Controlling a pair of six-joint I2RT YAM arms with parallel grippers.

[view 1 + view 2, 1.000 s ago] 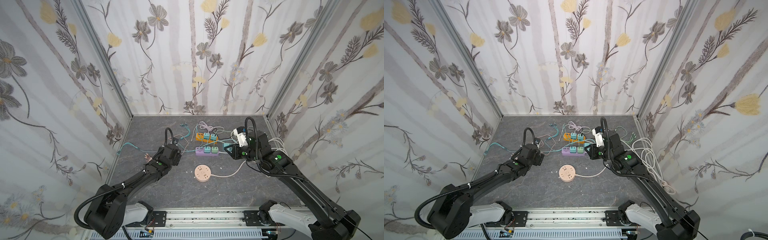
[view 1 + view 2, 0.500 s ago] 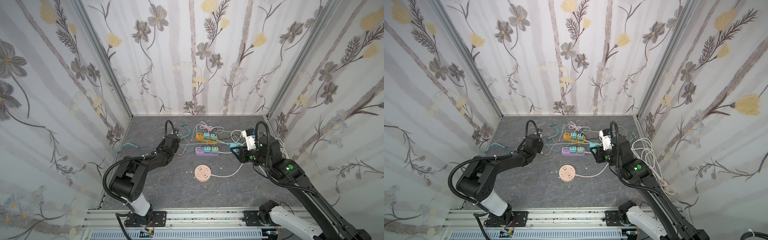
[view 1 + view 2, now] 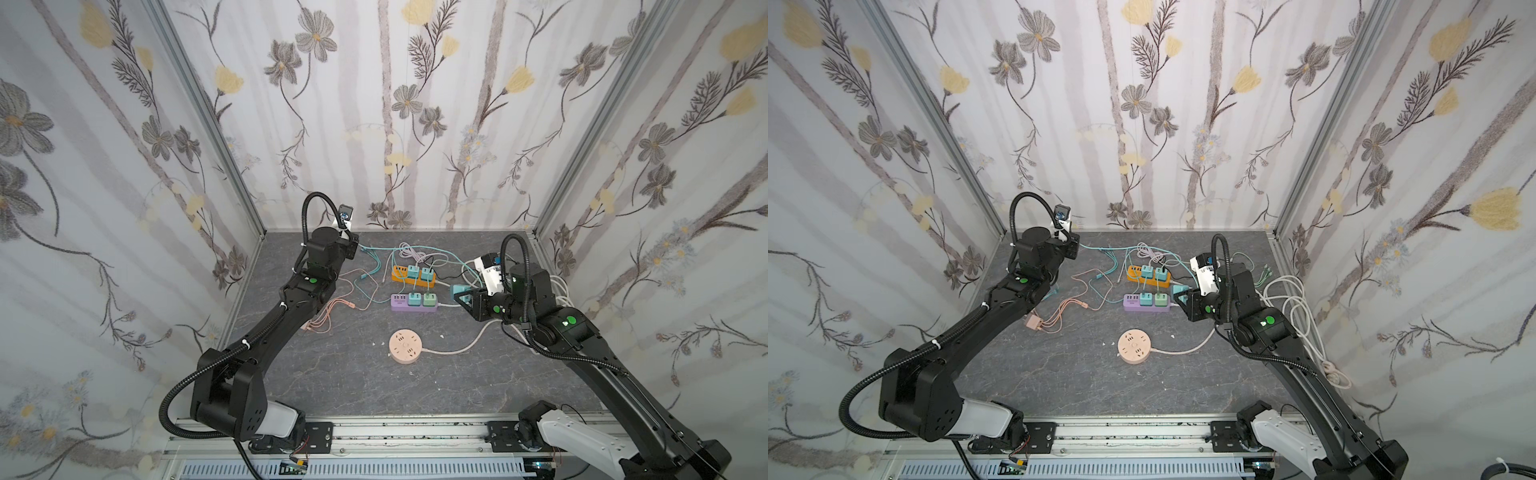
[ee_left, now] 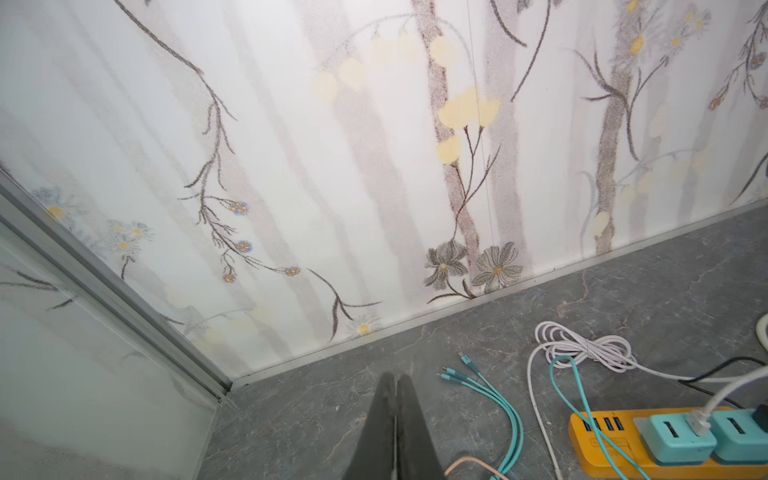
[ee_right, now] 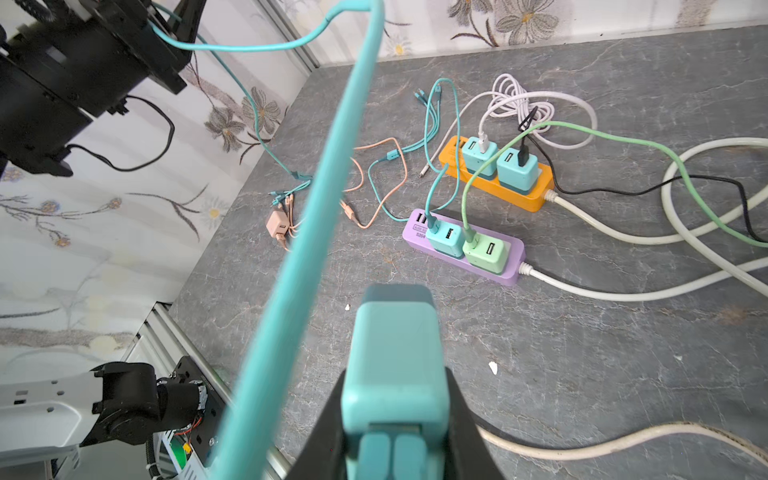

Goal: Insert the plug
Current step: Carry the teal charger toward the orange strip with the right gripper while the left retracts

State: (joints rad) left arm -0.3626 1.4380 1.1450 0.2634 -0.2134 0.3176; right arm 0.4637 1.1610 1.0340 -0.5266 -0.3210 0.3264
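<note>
While the right claw (image 3: pixel 464 296) hangs above the grey marbled tabletop (image 3: pixel 332 386) in both top views, it clamps a teal square plastic charger plug (image 3: pixel 458 289) clear of the surface, with the long purple plastic power strip (image 3: pixel 413 302) just ahead of the claw's tips and the round peach plastic socket hub (image 3: pixel 406 347) well apart, off to the claw's side. Across from it the left claw (image 3: pixel 1075 247) is raised near the back wall (image 3: pixel 1142 124), and a thin teal cable (image 3: pixel 1096 249) leads from it toward the right claw. From the left wrist, the left claw (image 4: pixel 394 376) shows its two dark fingers (image 4: pixel 409 415) pressed flat together with nothing seen between them; the long orange plastic power strip (image 4: pixel 588 449) lies off to its side. From the right wrist, the right claw's (image 5: pixel 395 376) jaws stand only as wide as the teal plug (image 5: pixel 395 345) they grip by its sides, the purple strip (image 5: pixel 515 257) lies ahead of the tips, and the teal cable (image 5: pixel 291 270) crosses close beside this claw toward the left one; whether that one pinches it I cannot tell.
</note>
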